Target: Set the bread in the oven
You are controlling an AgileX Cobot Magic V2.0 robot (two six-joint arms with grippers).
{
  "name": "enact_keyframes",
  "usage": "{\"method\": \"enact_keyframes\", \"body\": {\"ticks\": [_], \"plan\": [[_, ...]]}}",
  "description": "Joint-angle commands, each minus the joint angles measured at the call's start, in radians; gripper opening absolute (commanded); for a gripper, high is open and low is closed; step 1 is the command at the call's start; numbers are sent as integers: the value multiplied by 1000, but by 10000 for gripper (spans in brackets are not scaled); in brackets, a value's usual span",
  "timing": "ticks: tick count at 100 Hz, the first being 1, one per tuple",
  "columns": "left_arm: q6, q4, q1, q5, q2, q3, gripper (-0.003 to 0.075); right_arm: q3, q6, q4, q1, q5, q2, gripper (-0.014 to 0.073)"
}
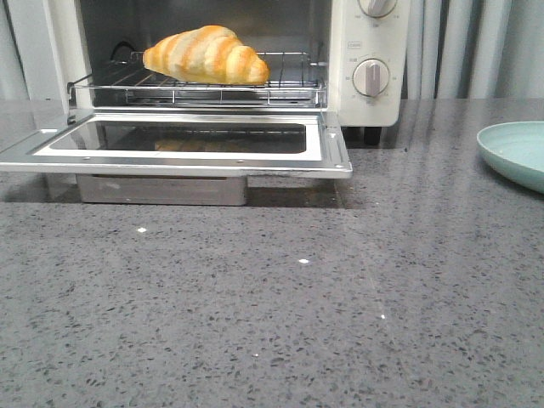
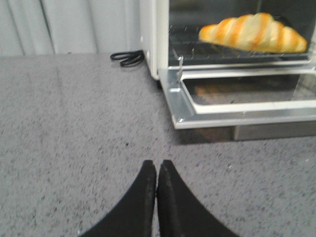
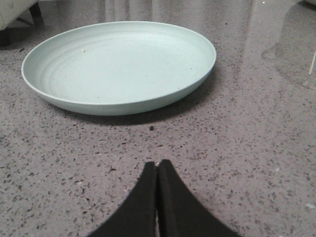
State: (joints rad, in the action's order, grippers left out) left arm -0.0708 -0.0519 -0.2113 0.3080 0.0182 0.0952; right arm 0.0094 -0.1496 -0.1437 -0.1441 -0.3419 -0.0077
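Bread lies on the open oven rack; left tool and right tool closed, empty.

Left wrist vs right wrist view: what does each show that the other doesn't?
Left wrist only: the bread lying on the wire rack inside the oven, its door folded down, a black cable beside it, and the shut left hand. Right wrist only: an empty pale green plate and the shut right hand. Both: the speckled grey countertop.
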Motion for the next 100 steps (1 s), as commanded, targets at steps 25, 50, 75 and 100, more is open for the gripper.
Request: {"method": "enact_keyframes", "body": {"ticks": [25, 50, 75, 100], "plan": [[44, 63, 30, -141, 18, -75, -21, 25, 4, -22, -6, 35, -21, -75], [44, 106, 102, -162, 16, -118, -21, 25, 4, -22, -6, 35, -21, -75], [63, 108, 196, -144, 8, -118, -21, 25, 4, -22, -6, 35, -21, -75], [118, 119, 204, -73, -47, -118, -21, 25, 4, -22, -6, 35, -21, -75]]}}
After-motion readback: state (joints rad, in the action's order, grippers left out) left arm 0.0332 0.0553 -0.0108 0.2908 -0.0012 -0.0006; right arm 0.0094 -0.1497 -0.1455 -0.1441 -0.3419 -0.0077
